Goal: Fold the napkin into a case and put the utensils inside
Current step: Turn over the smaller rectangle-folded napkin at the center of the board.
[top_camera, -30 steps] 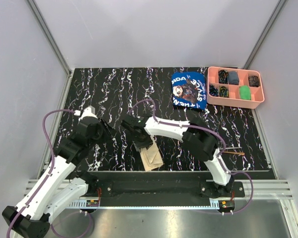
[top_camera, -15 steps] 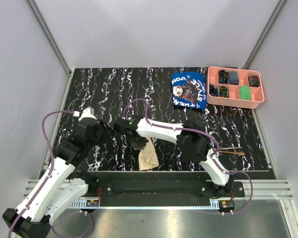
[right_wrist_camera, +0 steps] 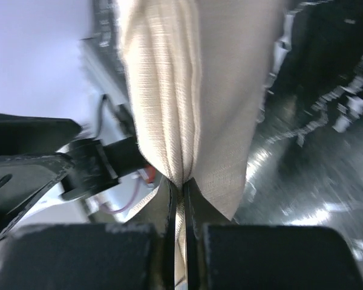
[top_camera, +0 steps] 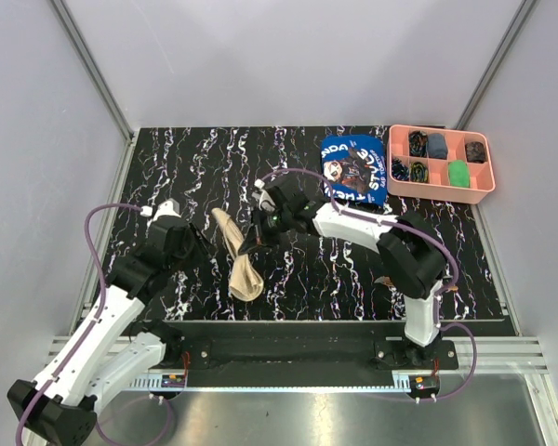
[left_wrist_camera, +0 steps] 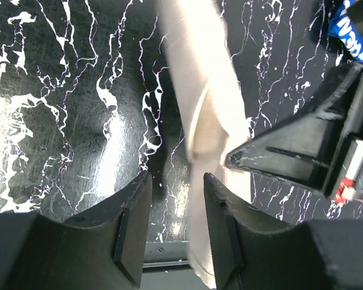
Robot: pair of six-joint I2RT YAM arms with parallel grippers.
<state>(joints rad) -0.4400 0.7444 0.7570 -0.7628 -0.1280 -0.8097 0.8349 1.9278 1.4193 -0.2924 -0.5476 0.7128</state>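
Right gripper (right_wrist_camera: 183, 188) pinches tight on a gathered fold of the napkin (top_camera: 239, 262), which hangs in one long limp strip between the arms; left gripper (left_wrist_camera: 176, 199) is half-open, empty, just beside it. Soft, light, floppy, so it's best taken at a corner. One napkin, one blue printed cloth (top_camera: 353, 169), one pink tray (top_camera: 442, 190)

Light bright, even, from overhead; top view sharp, walls (top_camera: 288, 56) nearly shadowless; left wrist: white glare on glossy table (left_wrist_camera: 24, 139), napkin (left_wrist_camera: 196, 72) motion-blurred; right wrist: weave crisp, background smeared, edges soft.
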